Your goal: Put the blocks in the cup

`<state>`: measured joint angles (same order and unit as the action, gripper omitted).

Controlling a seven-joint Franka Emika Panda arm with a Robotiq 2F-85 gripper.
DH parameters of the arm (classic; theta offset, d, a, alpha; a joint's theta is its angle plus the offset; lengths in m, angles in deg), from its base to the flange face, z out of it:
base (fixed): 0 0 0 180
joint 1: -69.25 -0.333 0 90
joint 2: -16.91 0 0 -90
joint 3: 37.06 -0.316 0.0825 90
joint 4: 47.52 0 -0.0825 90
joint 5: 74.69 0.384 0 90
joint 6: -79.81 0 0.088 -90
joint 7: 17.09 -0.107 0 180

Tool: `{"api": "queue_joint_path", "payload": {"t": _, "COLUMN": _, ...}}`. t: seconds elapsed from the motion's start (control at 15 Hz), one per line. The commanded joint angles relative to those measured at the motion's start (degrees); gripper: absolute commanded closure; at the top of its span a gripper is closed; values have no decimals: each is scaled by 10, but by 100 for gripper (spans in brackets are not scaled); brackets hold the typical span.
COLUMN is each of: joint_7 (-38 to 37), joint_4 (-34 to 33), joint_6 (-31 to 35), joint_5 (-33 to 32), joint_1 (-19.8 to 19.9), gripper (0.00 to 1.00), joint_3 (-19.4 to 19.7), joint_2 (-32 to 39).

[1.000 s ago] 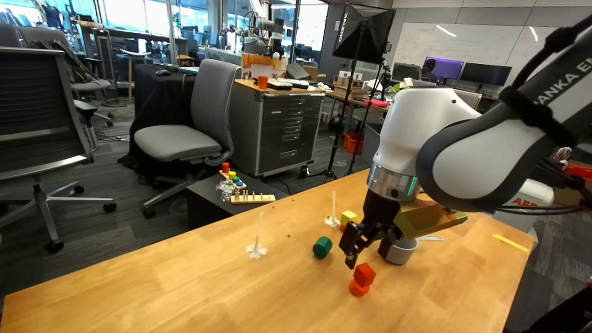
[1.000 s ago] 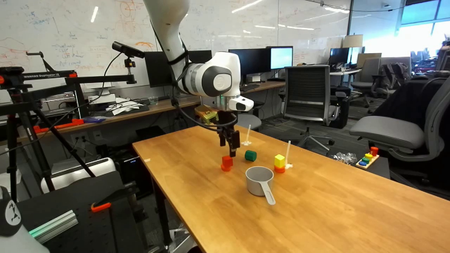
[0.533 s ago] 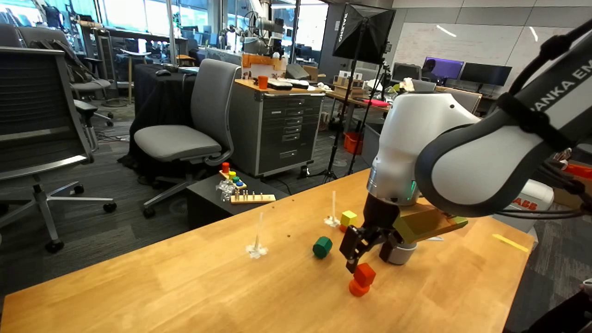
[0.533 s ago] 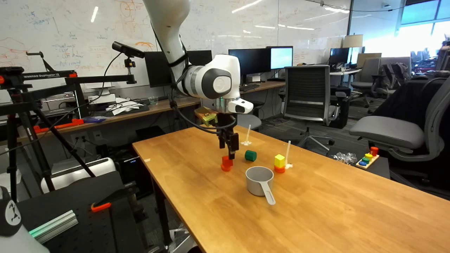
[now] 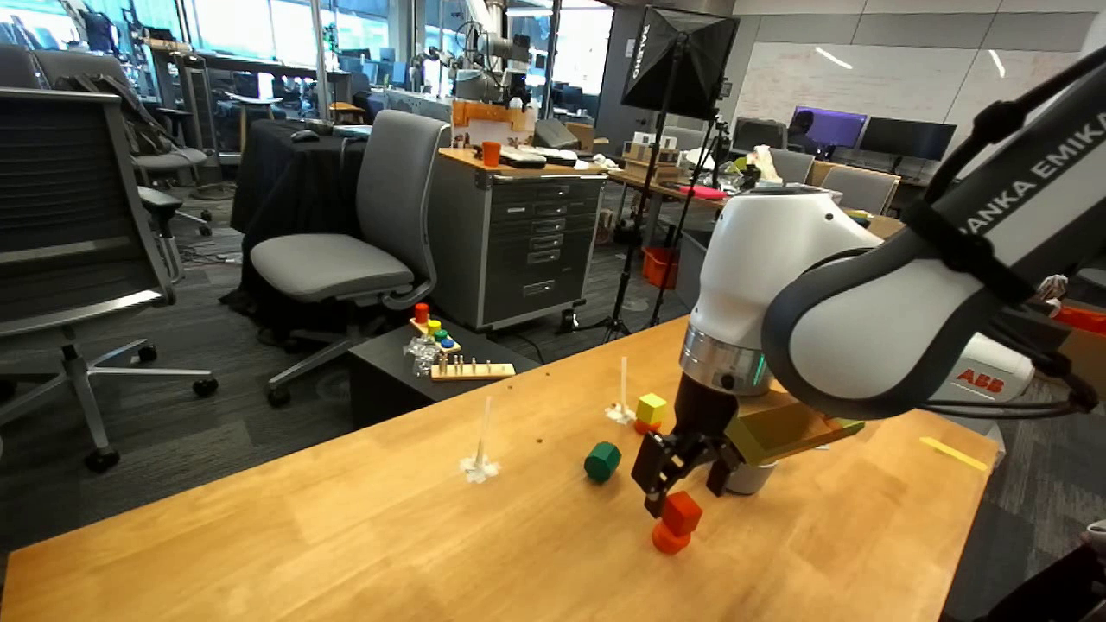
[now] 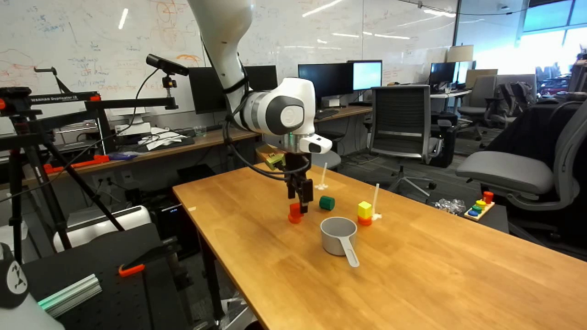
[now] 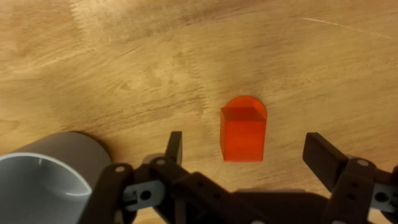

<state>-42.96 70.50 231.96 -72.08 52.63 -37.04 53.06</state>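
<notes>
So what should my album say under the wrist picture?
The open gripper frames a red block on a round piece, grey cup nearby.

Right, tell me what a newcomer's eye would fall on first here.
Probably the big white-and-grey arm, hanging over the wooden table in both exterior views. In the wrist view, the red block, atop a round orange-red piece, likely stands out, framed by the open tool. The grey cup fills that view's lower left corner.

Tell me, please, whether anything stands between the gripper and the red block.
Nothing visible does: the red block shows between the parted fingers of the gripper in the wrist view, with the cup to one side.
</notes>
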Motion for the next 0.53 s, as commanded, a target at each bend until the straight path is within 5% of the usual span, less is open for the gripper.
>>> {"api": "queue_joint_path", "payload": {"t": 0.0, "joint_7": -8, "joint_4": -21, "joint_6": -7, "joint_5": -5, "joint_1": -13, "gripper": 25, "joint_3": 8, "joint_2": 11}}
{"api": "queue_joint_path", "payload": {"t": 0.13, "joint_7": -10, "joint_4": -22, "joint_6": -7, "joint_5": -4, "joint_1": -14, "gripper": 32, "joint_3": 9, "joint_2": 13}}
{"api": "queue_joint_path", "payload": {"t": 0.47, "joint_7": -9, "joint_4": -22, "joint_6": -5, "joint_5": 0, "joint_1": -12, "gripper": 74, "joint_3": 8, "joint_2": 14}}
